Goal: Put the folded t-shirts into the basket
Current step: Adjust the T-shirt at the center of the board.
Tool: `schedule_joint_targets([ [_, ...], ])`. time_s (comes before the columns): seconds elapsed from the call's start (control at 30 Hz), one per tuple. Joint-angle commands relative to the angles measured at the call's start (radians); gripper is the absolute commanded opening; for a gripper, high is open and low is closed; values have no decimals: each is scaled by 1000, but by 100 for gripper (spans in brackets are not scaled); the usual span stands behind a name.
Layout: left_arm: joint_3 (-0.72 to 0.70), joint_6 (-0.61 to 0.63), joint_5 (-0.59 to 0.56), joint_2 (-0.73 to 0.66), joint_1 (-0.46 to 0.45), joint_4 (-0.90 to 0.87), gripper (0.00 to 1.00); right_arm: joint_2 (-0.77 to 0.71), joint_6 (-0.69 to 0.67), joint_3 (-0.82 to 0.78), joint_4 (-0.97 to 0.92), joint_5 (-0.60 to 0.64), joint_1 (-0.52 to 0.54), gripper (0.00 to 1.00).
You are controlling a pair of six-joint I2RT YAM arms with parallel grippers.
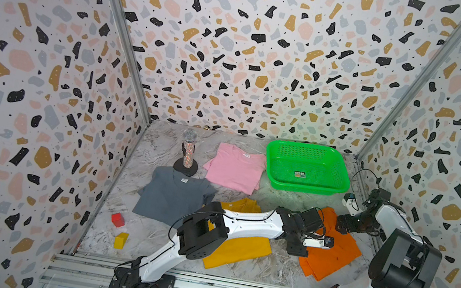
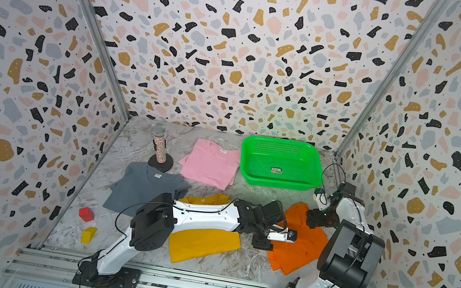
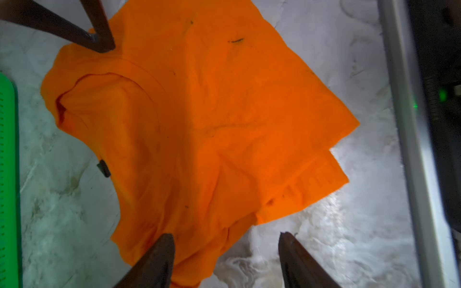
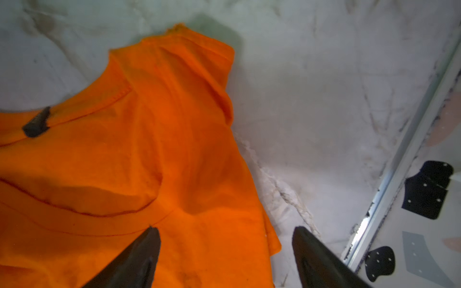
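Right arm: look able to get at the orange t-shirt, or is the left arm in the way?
Likely yes. The right gripper is open at the collar end of the orange t-shirt, one finger over cloth, one over bare table. The left gripper is at the shirt's left edge, apart.

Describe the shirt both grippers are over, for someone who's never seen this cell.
Find the bright green basket at the back of the marble table. Just in front of it lies the orange t-shirt, with the left gripper and right gripper both open over it. It is the only orange one; beside it lies the mustard yellow t-shirt.
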Motion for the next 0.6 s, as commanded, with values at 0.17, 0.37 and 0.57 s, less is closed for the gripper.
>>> schedule_joint_targets([
  [0.17,-4,8,4,58,59,-6,56,2,-103,-38,-109,26,-37,86],
  [0.37,-178,41,20,-34,140,-18,53,-73,-269,-111,-239,-77,-36,86],
  [0.57,-314,132,81,-143,227,-74,64,-188,-379,-217,-388,-186,-34,84],
])
